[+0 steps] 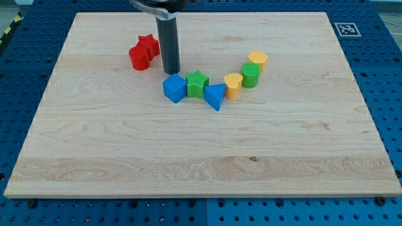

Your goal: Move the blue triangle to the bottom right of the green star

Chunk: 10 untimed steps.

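The worktop was a pale wooden board (201,157) with a fine lengthwise grain and one small dark knot toward its bottom edge, lying on a blue perforated table (383,69). The blocks looked like matte moulded plastic.

The blue triangle (215,96) sat a little above the board's centre, touching the green star (197,83) at that star's lower right. A blue cube (174,88) pressed against the star on the side toward the left edge. Toward the right edge the row curved upward: a yellow heart-like block (233,85) just beside the triangle, then a ribbed green cylinder (250,75), then a yellow hexagonal block. Near the top-left corner a red star (148,44) and a red cylinder (139,57) touched each other.

The arm carried no jaws to open or shut, only a smooth dark cylindrical rod (169,41) standing upright from the top edge. My tip (171,71) rested on the wood between the red pair and the blue cube, just above the cube, apart from the triangle.
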Tool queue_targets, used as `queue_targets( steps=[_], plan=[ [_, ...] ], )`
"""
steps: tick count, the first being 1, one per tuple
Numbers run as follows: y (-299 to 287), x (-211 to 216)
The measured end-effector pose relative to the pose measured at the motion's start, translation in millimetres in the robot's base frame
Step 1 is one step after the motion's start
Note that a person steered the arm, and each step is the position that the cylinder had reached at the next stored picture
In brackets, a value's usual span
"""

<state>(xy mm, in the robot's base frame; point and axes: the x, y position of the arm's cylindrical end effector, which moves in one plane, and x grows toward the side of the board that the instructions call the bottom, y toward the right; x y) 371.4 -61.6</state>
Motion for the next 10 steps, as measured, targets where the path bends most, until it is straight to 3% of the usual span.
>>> queue_targets(
  steps=[1,4,10],
  plan=[
    [7.4,-14.2],
    [68.8,4.2],
    [105.6,65.0]
  ],
)
